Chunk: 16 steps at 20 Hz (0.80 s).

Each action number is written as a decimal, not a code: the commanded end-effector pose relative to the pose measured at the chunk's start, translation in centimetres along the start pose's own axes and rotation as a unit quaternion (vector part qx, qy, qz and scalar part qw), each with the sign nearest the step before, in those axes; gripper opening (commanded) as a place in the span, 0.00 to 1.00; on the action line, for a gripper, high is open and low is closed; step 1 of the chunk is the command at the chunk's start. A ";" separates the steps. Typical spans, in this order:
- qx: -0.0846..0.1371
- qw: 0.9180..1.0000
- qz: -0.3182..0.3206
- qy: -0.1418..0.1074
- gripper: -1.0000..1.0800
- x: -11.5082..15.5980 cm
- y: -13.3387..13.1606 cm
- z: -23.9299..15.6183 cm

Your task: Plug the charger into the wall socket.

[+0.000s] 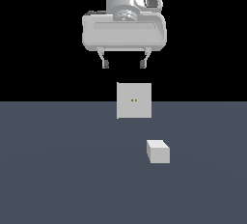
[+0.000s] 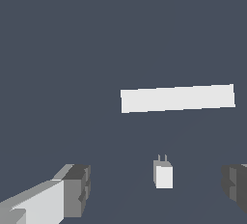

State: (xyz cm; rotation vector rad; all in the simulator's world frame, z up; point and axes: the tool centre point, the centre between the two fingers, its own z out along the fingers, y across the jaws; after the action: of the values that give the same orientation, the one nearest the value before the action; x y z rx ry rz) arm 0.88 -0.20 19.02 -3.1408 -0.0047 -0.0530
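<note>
The charger is a small light-grey cube lying on the dark floor, toward the exterior view's right of centre. In the wrist view the charger shows two short prongs on one end. The wall socket is an upright light-grey square plate with two tiny orange dots at its centre, standing behind the charger. In the wrist view the socket appears edge-on as a pale bar. My gripper hangs open and empty well above the socket, apart from both things. Its fingers frame the charger in the wrist view.
The dark grey-blue floor stretches around both objects. Black background lies behind the socket.
</note>
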 end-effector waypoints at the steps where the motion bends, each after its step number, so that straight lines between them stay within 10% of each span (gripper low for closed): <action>1: 0.000 1.000 0.000 0.000 0.96 0.0 0.0 0.0; 16: -0.001 1.000 0.001 0.023 0.96 -2.3 1.1 2.2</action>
State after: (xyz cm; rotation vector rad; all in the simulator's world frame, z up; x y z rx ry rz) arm -0.89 -1.12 17.15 -3.1398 -0.0018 -0.1131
